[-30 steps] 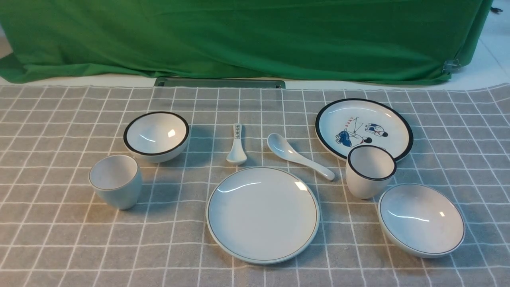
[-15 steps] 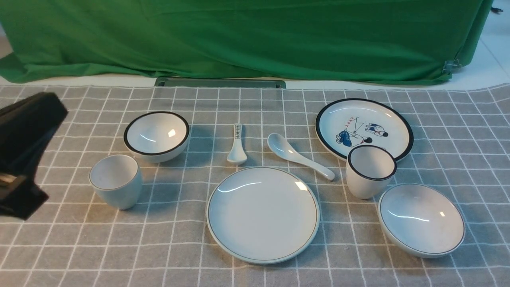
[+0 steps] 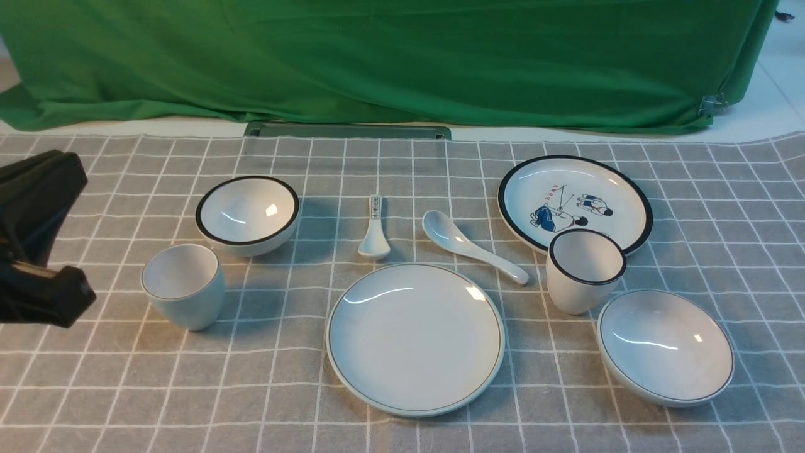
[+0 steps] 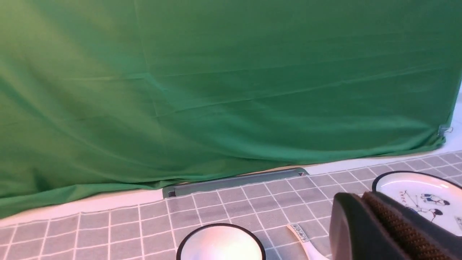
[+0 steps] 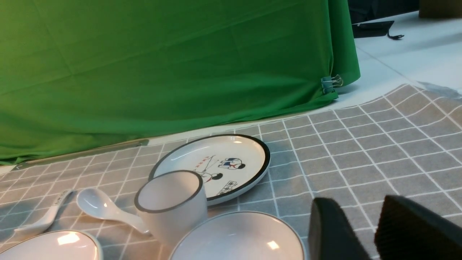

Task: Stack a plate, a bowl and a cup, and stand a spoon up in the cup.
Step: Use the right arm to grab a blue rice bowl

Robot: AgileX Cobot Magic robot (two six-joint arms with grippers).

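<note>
Left gripper (image 4: 361,206): fingers pressed together with nothing between them, shown at the lower right of the left wrist view, raised above the checked cloth (image 3: 251,390).
Left arm (image 3: 38,207): seen as a black bulk at the left edge of the front view, near the cup but apart from it.
Right gripper (image 5: 359,207): fingers spread with a clear gap and nothing held, at the lower right of the right wrist view, near the bowl's rim. It is not seen in the front view.
Cup (image 3: 182,286): upright and empty, left of centre in the front view.
Bowl (image 3: 665,347): empty, at the lower right, just beside the black-rimmed cup (image 3: 585,270).
Plate (image 3: 415,340): bare, at the lower centre.
Spoon (image 3: 471,246): laid flat just above the plate, between the small patterned spoon (image 3: 374,229) and the cartoon plate (image 3: 573,202).
Step in hand: judged to be the opening reach, as nothing is stacked yet.
Next move: the bowl is probably to be pinched by its rim and set on the plate, with the black-rimmed cup avoided. The left fingers must be parted before the cup can be taken.
</note>
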